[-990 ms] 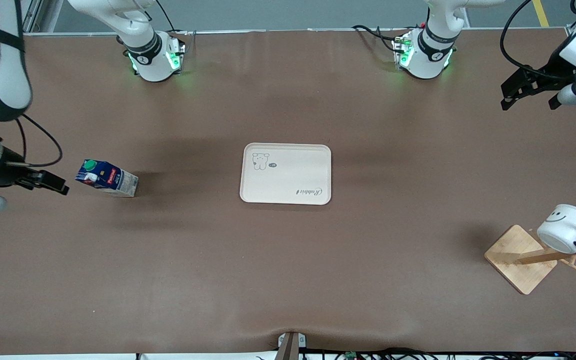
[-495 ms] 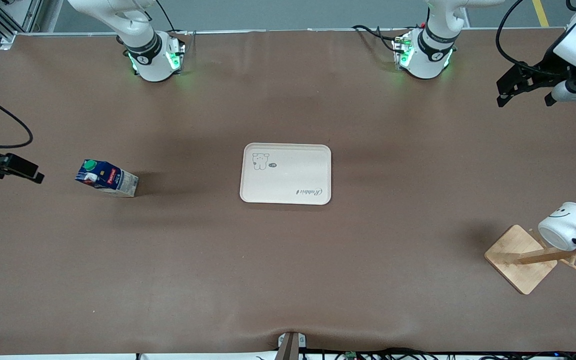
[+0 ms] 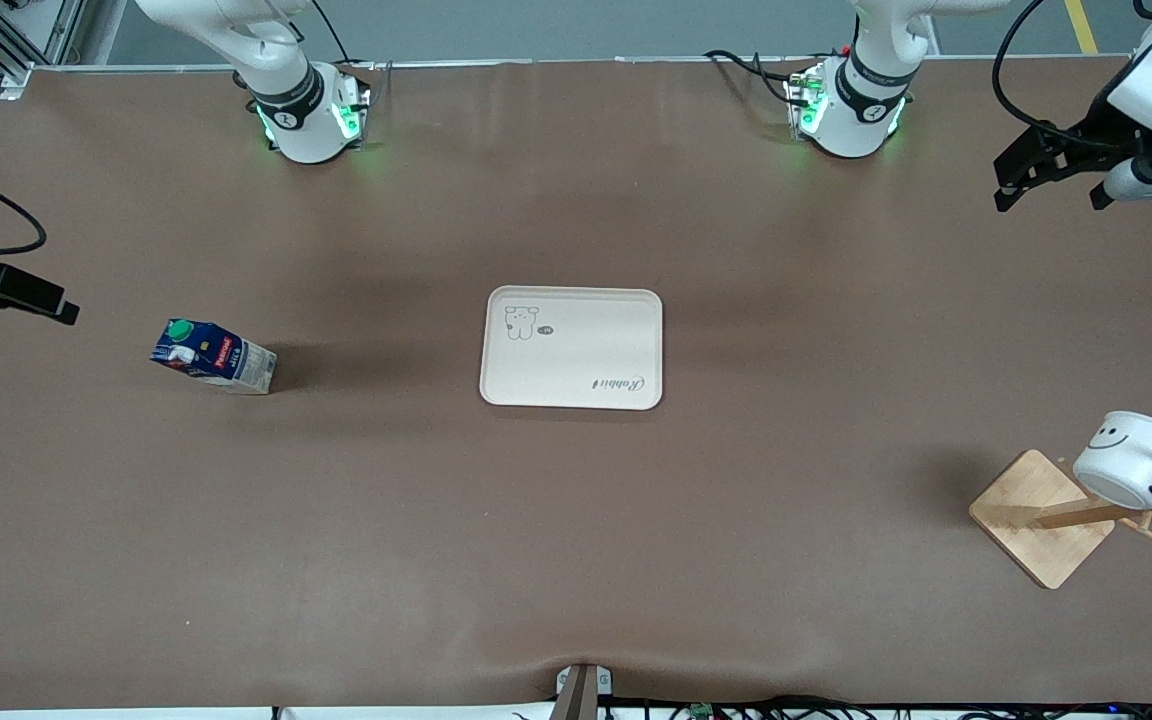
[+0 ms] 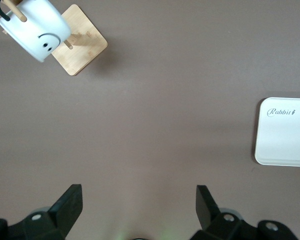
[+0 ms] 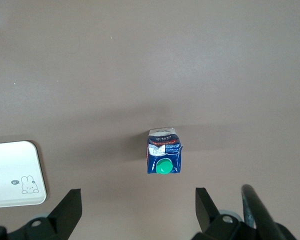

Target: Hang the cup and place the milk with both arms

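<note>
The milk (image 3: 213, 357), a dark-blue carton with a green cap, stands on the table toward the right arm's end; it also shows in the right wrist view (image 5: 163, 158). The cup (image 3: 1129, 457), white with a smiley face, hangs by its black handle on a peg of the wooden rack (image 3: 1042, 517); it also shows in the left wrist view (image 4: 36, 27). My right gripper (image 3: 41, 298) is open and empty, up over the table's edge, apart from the milk. My left gripper (image 3: 1051, 192) is open and empty, up over the left arm's end of the table.
A white tray (image 3: 572, 385) with a rabbit drawing lies at the table's middle with nothing on it; its edge shows in both wrist views (image 4: 285, 145) (image 5: 10, 165). The arm bases stand at the table's back edge.
My right gripper has drawn away from the milk toward the table's end. My left gripper has shifted a little. The cup has rocked slightly on its peg.
</note>
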Controlling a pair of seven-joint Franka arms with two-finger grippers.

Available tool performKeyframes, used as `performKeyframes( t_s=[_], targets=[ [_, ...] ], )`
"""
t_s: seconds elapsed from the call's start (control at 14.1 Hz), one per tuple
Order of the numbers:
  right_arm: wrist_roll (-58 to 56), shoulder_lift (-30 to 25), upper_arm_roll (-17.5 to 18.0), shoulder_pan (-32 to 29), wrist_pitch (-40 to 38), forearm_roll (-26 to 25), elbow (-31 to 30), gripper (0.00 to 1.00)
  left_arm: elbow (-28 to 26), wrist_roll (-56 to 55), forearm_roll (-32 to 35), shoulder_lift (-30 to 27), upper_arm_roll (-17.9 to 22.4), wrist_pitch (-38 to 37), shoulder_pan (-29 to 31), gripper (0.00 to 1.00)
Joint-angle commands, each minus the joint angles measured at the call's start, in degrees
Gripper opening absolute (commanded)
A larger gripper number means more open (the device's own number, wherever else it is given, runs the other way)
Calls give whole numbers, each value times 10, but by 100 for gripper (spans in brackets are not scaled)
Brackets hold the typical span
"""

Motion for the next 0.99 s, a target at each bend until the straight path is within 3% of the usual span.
performKeyframes(
  t_s=[0.0,0.49,0.71,0.92],
  targets=[
    [10,0,0,0,-10,-3,17,100,-5,-4,-4,-17,-1,-8,3,100],
    [54,-35,11,16,-29,-16,10,100,-4,6,-4,-16,-1,-8,4,100],
    [53,-68,101,-54,-19,-24,-21,100,-2,6,-4,-16,-1,-11,3,100],
    [52,-92,104,-58,-6,-28,-69,100,0,8,-4,-14,0,-12,3,100]
  ],
)
